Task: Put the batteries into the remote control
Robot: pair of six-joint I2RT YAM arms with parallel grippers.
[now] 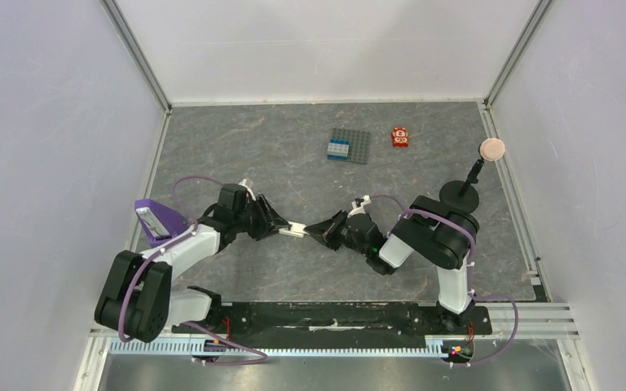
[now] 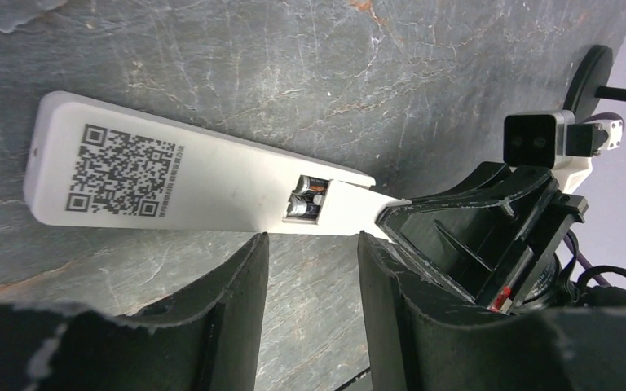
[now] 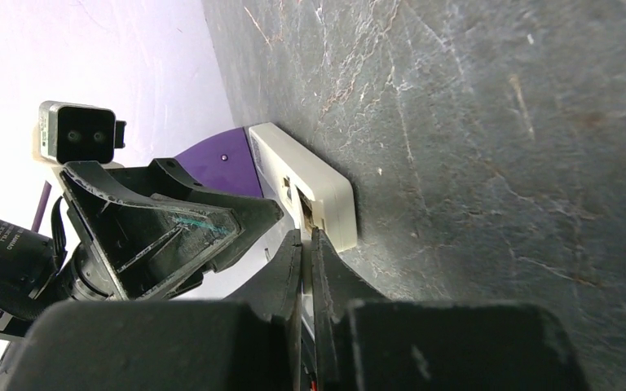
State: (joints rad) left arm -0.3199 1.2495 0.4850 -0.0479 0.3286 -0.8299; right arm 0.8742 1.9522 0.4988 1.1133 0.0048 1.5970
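The white remote control (image 1: 293, 230) lies back-up on the table between my two grippers; its QR-code label shows in the left wrist view (image 2: 196, 175). Its dark battery slot holds the batteries (image 2: 308, 198), dark cells with pale ends. A thin white cover plate (image 2: 359, 208) lies slanted over the slot's right end. My right gripper (image 1: 316, 230) is shut on that plate's end, fingers nearly touching (image 3: 308, 236). My left gripper (image 2: 310, 240) is open, its fingertips at the remote's near edge and either side of the slot, holding nothing.
A purple object (image 1: 159, 218) lies left of the left arm. A grey studded plate (image 1: 349, 146) and a small orange toy (image 1: 400, 137) sit at the back. A black stand with a round disc (image 1: 491, 148) is at the right. Walls enclose the table.
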